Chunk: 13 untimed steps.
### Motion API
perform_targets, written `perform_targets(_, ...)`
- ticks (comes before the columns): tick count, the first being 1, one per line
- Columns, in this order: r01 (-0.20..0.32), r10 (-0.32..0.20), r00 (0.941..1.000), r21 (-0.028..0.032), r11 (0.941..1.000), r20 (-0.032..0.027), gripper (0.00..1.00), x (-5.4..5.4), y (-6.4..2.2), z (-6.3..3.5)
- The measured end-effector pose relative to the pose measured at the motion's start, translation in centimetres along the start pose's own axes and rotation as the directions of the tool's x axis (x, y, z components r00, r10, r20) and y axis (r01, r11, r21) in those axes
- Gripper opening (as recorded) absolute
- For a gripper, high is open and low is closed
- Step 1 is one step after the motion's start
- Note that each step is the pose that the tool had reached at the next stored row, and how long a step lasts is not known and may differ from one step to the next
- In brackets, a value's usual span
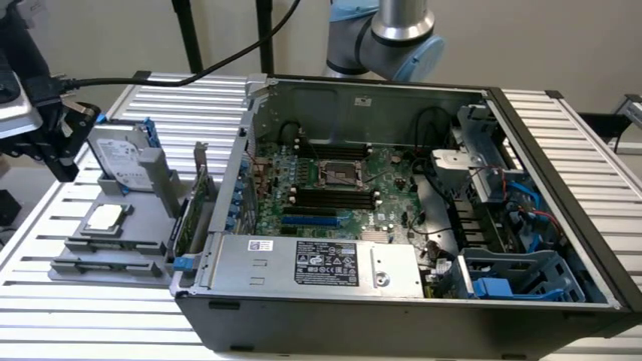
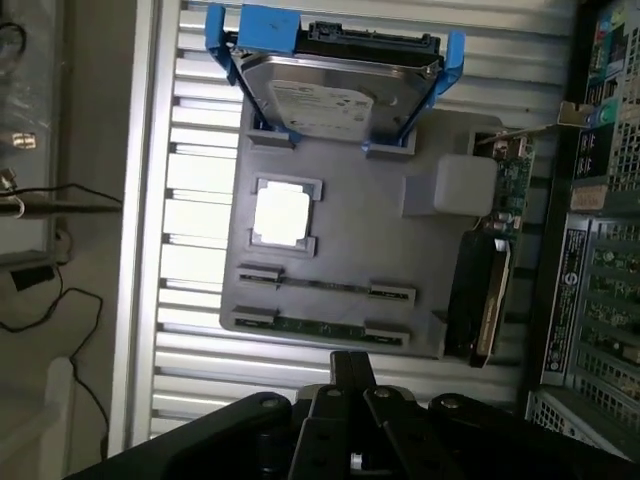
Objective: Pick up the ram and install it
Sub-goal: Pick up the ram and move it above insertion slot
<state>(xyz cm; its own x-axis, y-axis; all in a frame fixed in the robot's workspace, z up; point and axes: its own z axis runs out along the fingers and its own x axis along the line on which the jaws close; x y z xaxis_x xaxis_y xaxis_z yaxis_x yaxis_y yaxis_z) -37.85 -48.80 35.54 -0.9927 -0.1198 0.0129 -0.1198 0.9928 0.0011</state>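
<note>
The ram (image 2: pixel 320 325) is a thin green stick lying in the slot of the grey holder (image 2: pixel 370 215) nearest my gripper. My gripper (image 2: pixel 350 368) hangs above the holder's near edge, fingers pressed together, holding nothing, a short way off the ram. In the exterior view the gripper (image 1: pixel 59 147) is high at the exterior view's left, over the holder (image 1: pixel 120 252). The open computer case (image 1: pixel 401 203) has a motherboard (image 1: pixel 331 192) with black memory slots (image 1: pixel 326 197) beside the processor socket.
On the holder stand a hard drive (image 2: pixel 335 95) in a blue caddy, a silver processor (image 2: pixel 283 213) and a taller green card (image 2: pixel 488 300) with a metal bracket. Everything rests on a slatted metal table (image 1: pixel 561 135). A black cable (image 1: pixel 150 77) runs behind the gripper.
</note>
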Motion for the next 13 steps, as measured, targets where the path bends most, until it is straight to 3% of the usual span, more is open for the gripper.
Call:
perform_targets(3,0.054,-0.054,0.9985,0.0007,0.9985,0.0,0.11,0.0,0.0,0.14)
perform_targets(7,0.126,-0.126,0.992,0.0017,0.992,-0.0006,0.11,0.0,0.0,0.34)
perform_targets(13,0.234,-0.234,0.9722,0.0026,0.9722,-0.0021,0.11,-0.01,0.0,0.68)
